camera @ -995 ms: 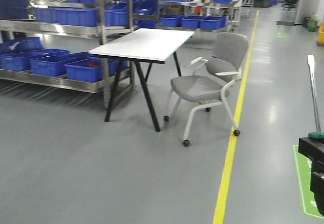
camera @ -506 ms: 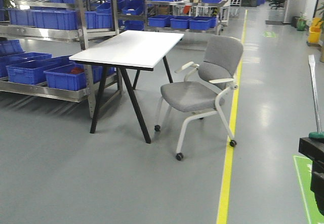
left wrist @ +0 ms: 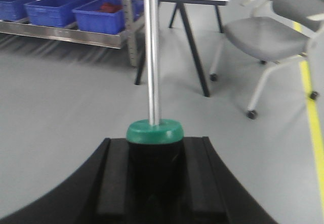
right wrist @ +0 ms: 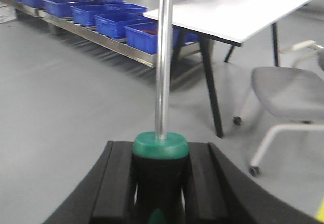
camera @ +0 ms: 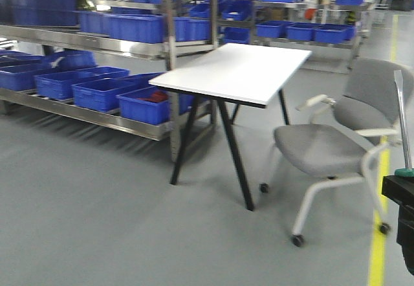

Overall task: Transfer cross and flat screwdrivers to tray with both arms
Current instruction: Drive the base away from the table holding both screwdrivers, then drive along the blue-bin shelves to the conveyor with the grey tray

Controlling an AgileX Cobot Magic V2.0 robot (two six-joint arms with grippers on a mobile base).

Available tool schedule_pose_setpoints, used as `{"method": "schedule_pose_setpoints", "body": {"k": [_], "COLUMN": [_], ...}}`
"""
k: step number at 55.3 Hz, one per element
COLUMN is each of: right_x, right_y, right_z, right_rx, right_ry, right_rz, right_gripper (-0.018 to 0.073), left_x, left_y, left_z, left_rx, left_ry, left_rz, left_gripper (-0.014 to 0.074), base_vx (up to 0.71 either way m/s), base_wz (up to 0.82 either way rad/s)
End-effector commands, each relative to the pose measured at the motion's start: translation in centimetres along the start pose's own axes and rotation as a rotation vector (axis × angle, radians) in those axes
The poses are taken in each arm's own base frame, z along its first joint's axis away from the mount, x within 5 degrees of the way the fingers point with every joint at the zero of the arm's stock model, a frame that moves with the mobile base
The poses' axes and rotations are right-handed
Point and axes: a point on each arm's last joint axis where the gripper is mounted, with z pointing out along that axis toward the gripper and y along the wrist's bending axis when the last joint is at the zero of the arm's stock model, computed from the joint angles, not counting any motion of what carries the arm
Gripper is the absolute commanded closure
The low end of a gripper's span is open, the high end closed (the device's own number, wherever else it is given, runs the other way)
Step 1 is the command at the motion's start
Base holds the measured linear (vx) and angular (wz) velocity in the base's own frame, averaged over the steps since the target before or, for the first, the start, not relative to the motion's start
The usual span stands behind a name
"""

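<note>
In the front view, a white table (camera: 236, 72) on splayed black legs stood on the grey floor (camera: 97, 221). A grey wheeled chair (camera: 330, 147) sat just beside the table's right end. Behind them ran steel shelving (camera: 169, 46) carrying blue bins (camera: 97, 92), and a yellow floor line (camera: 378, 253) showed at the lower right. At the right edge of the frame a screwdriver (camera: 402, 124) stood upright. Its thin steel shaft rose from a green collar seated on top of a black gripper (camera: 402, 186). From here I could not tell how that gripper's jaws stood or which arm it belonged to.

In the left wrist view, the left gripper (left wrist: 154, 163) was pinched on the left-hand screwdriver (left wrist: 152, 57). The black handle sat clamped between the two black fingers (left wrist: 112, 178), with the green collar just above them. The shaft ran straight up and out of the top of the frame, crossing the table's near edge.

In the right wrist view, the right gripper (right wrist: 160, 181) likewise pinched the right-hand screwdriver (right wrist: 163, 57). The dark handle was held between the fingers (right wrist: 117, 181), with the green collar above them and the shaft upright. Thin slivers of light showed low down on either side of the handle. The table and chair lay to the right of the shaft, and the bins to its left.
</note>
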Motion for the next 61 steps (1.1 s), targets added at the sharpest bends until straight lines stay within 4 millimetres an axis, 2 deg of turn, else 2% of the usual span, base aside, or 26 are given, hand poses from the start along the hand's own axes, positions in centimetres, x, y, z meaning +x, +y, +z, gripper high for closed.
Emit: {"method": "schedule_pose_setpoints", "body": {"k": [1,61], "right_x": [-1.83,-1.81], "right_y": [-0.21,-0.2], "right_z": [-0.65,-0.64], "right_rx": [0.026,0.025], "right_ry": [-0.124,-0.121], "right_rz": [-0.002,-0.002], "right_gripper": [0.0567,0.0567], "left_x": [-1.77,-1.79], "left_y": [0.03,0.03], "left_z": [-0.7,-0.74], "left_rx": [-0.011,-0.011], "left_ry": [-0.126,-0.128], "left_rz": [-0.012,-0.012], "left_gripper": [0.0596,0.0596], "base_vx": [0.55,0.57], "base_wz": [0.48,0.56]}}
